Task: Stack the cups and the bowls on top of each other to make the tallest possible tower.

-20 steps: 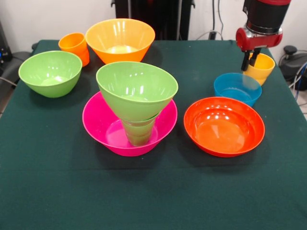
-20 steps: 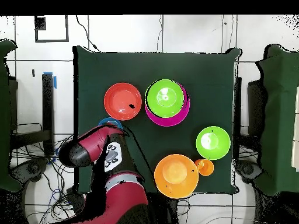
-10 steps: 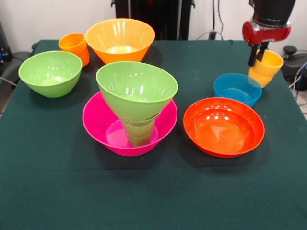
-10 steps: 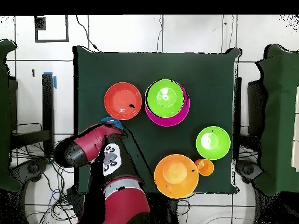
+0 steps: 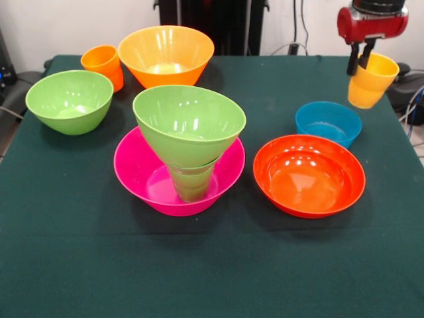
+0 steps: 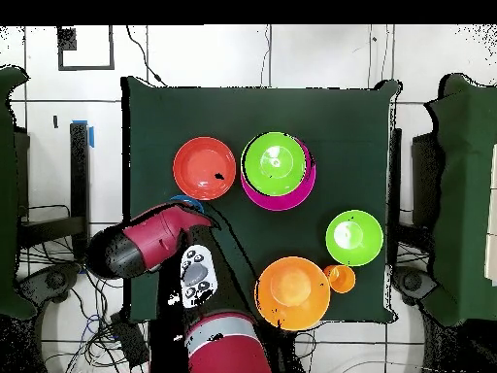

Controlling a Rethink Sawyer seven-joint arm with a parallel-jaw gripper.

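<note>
red-and-black gripper [image 5: 361, 58] clamped on rim of glossy yellow-orange plastic cup [image 5: 372, 80], held off the table | tower [image 5: 189, 142] (light green bowl, pink base) lies at its 8 o'clock, well apart | cup hangs slightly tilted

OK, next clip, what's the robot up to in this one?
The gripper holds the yellow cup by its rim, lifted clear of the table behind and to the right of the blue bowl. In the middle, the tower so far is a pink bowl with a green cup and a tilted light green bowl on it. The red-orange bowl, orange bowl, orange cup and another light green bowl sit loose.
</note>
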